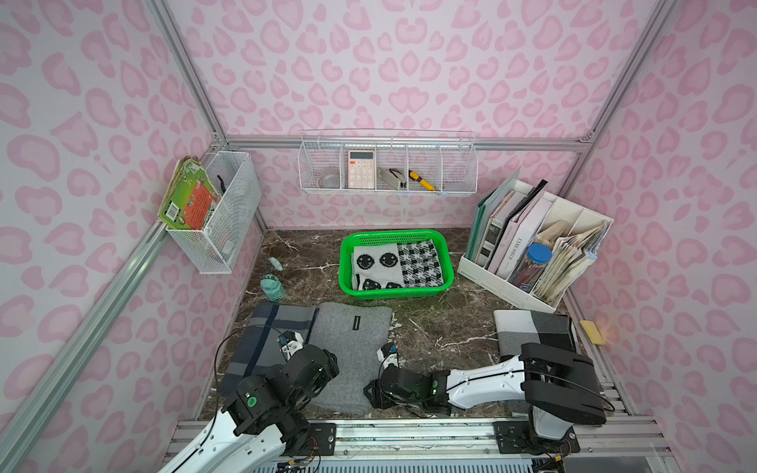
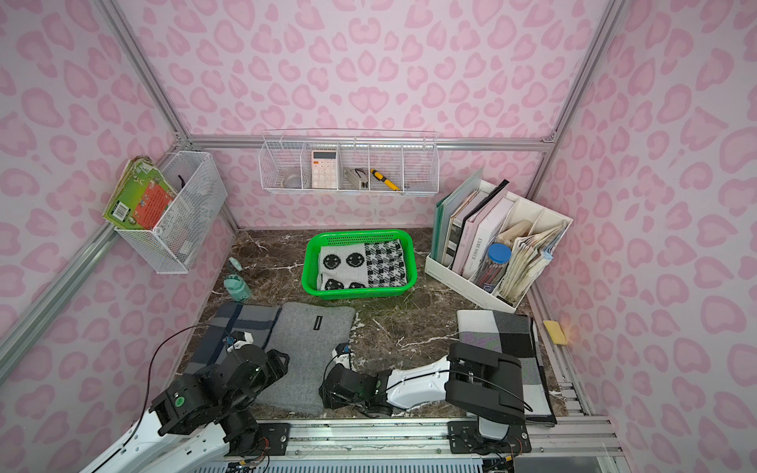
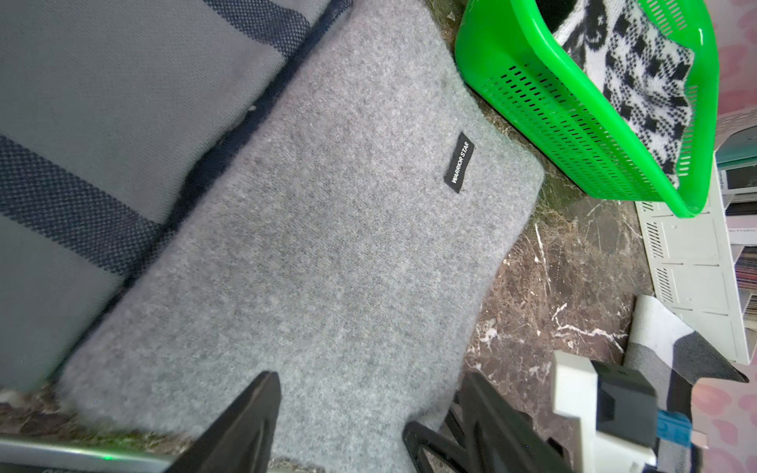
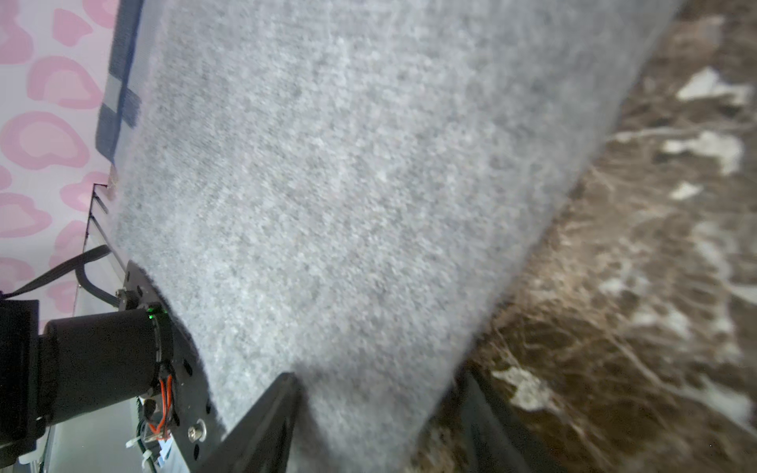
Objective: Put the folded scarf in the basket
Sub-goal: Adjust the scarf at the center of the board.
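Note:
The folded scarf [image 1: 352, 348] [image 2: 311, 348] is plain grey with a small black label and lies flat on the marble table, front centre. My left gripper [image 1: 293, 344] [image 2: 241, 342] stands at its left edge. In the left wrist view the gripper [image 3: 368, 381] is open, with grey wool [image 3: 327, 245] between its fingers. My right gripper [image 1: 389, 356] [image 2: 343, 354] stands at the scarf's right edge, and it [image 4: 381, 374] is open astride that edge [image 4: 348, 184]. The green basket [image 1: 346, 266] [image 2: 310, 266] [image 3: 532, 82] sits behind the scarf and holds a black-and-white patterned scarf [image 1: 395, 266].
A grey-blue plaid scarf [image 1: 266, 340] lies left of the grey one, touching it. A black, white and grey plaid scarf [image 1: 532, 327] lies at the right under the right arm. A white file organiser [image 1: 532, 254] stands back right and a teal bottle [image 1: 272, 286] back left.

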Robot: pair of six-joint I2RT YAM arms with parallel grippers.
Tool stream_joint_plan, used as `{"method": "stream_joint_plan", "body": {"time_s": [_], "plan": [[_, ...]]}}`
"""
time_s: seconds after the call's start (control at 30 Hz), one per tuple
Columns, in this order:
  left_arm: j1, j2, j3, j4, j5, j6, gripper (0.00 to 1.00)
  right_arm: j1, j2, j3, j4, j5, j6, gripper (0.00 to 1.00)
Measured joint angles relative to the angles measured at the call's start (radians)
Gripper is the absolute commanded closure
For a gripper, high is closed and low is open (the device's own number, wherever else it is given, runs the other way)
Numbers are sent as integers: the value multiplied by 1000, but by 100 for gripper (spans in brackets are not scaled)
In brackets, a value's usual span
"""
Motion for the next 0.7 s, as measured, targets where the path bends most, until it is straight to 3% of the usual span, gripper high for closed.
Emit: {"method": "stream_joint_plan", "body": {"time_s": [0.1,0.2,0.3,0.7], "plan": [[0,16,-1,8,-4,-16,26,-1,30,19,33,-21,-2,50],[0,34,-3,24,-6,-17,26,-1,39,22,37,-48,-7,80],[0,47,-4,28,-9,-18,26,-1,30,13,46,-56,-11,98],[0,77,-21,63,-11,-17,26,-60,-171,-221,90,-24,41,100]]}}
